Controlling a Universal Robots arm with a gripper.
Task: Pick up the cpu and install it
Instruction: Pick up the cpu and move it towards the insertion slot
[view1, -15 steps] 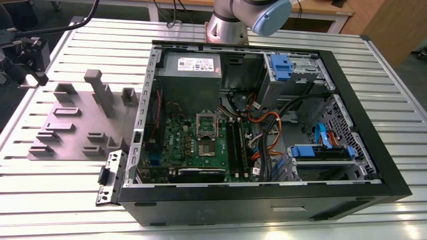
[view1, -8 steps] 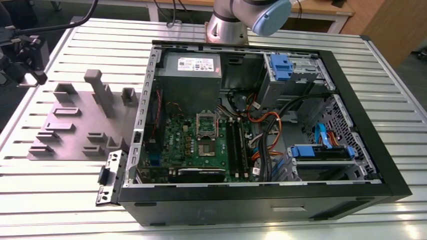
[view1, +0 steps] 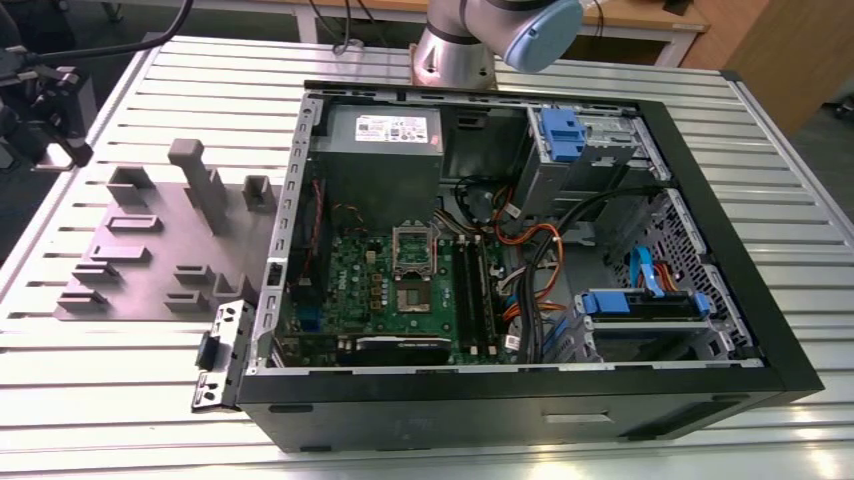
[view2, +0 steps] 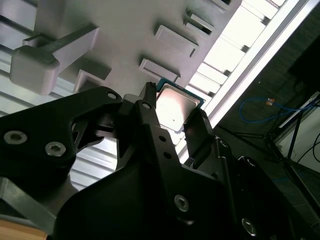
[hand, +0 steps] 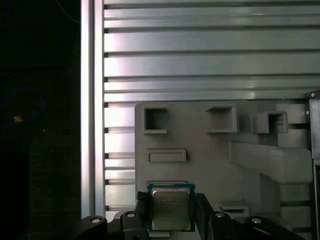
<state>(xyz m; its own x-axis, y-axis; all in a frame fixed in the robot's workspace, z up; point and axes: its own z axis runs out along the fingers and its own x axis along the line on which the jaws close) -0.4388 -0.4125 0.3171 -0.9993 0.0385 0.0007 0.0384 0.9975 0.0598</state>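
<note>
Gripper (hand: 171, 214) with black metal fingers (hand: 202, 216) is pinching the cpu (hand: 171, 206) by two opposite edges, right over the edge of the matte grey fixture plate (hand: 200, 150). Plate is carrying square pockets (hand: 156, 120) and raised blocks (hand: 272, 161), lying on the ribbed aluminium table (hand: 200, 50). Cpu is showing a flat silvery lid with a thin teal rim.

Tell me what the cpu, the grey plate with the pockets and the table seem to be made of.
The cpu has a metal lid with a dull silvery sheen; its greenish rim suggests circuit board. The grey plate is likely matte plastic: uniform dull grey with moulded pockets. The table is probably aluminium, judging by its ribbed slats and bright, streaky reflections.
</note>
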